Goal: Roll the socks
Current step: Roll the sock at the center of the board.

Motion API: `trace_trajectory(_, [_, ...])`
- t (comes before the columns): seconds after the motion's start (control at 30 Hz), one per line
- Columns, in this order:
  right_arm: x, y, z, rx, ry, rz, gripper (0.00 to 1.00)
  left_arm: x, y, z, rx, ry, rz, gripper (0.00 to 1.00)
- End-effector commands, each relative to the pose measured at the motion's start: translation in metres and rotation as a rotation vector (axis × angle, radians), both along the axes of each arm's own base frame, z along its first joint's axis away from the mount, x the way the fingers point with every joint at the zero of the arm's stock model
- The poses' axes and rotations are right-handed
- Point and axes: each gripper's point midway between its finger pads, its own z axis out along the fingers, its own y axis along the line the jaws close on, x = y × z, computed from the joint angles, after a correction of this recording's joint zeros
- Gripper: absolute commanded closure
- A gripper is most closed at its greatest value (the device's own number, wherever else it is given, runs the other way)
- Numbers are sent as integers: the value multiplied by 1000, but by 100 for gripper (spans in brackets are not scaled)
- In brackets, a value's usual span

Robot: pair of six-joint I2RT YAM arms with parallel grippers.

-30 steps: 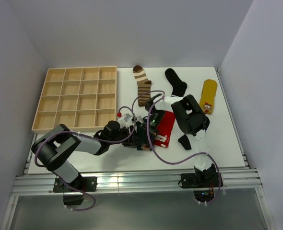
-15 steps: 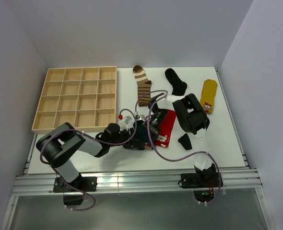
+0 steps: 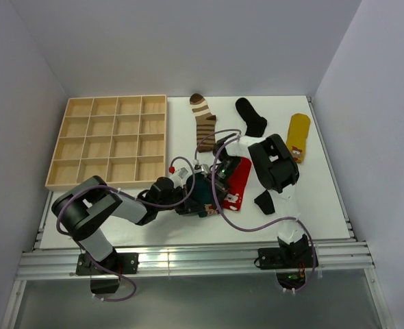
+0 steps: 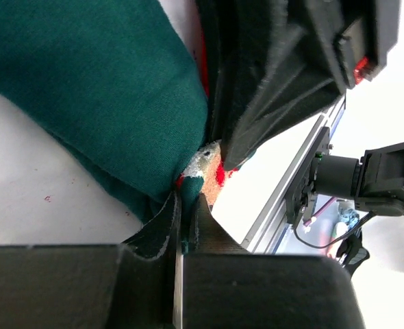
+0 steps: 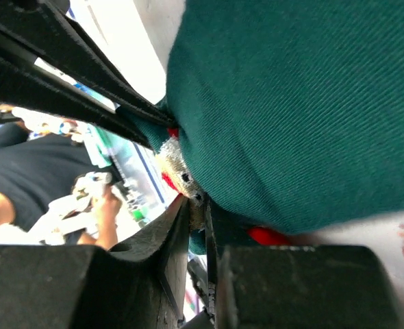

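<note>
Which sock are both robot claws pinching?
The dark teal sock: left gripper and right gripper both pinch it; striped sock and yellow sock lie untouched.

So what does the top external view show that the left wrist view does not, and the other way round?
Only the top view shows the wooden tray, the striped sock, the black sock and the yellow sock. Only the left wrist view shows the left gripper shut on the edge of the teal sock. Both show the teal sock itself.

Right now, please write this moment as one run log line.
left pincer: shut on teal sock edge | right pincer: shut on teal sock edge
</note>
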Motion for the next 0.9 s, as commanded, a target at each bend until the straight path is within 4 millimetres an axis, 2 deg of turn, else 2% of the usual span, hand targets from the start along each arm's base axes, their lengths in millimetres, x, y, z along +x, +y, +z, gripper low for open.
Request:
trace_trajectory(0.0, [27,-3,-8,11,-213,25,82,-13,7,-17,71,83,2,100])
trace_trajectory(0.2, [33,-5,12,47,-344,24,73,-24,19,-31,117,132,6,100])
trace_trajectory(0.27, [36,-7,13,44,-393,23,69,-29,24,-37,132,156,7,100])
trace_trajectory(0.3, [39,-8,20,57,-433,21,69,-29,25,-37,131,161,10,100])
trace_trajectory(0.4, [41,-10,24,67,-502,32,66,-33,34,-44,151,189,14,100])
trace_trajectory(0.63, [53,-20,44,99,-783,29,60,-44,50,-52,148,294,19,100])
trace_trajectory(0.73, [47,-25,43,108,-836,52,59,-42,52,-52,141,331,20,99])
trace_trajectory(0.77, [48,-23,52,133,-888,55,58,-37,50,-50,139,328,21,100])
trace_trajectory(0.8, [46,-23,53,143,-909,64,58,-41,53,-53,170,360,20,100])
trace_trajectory(0.87, [39,-21,48,149,-973,106,55,-37,50,-50,178,363,6,99])
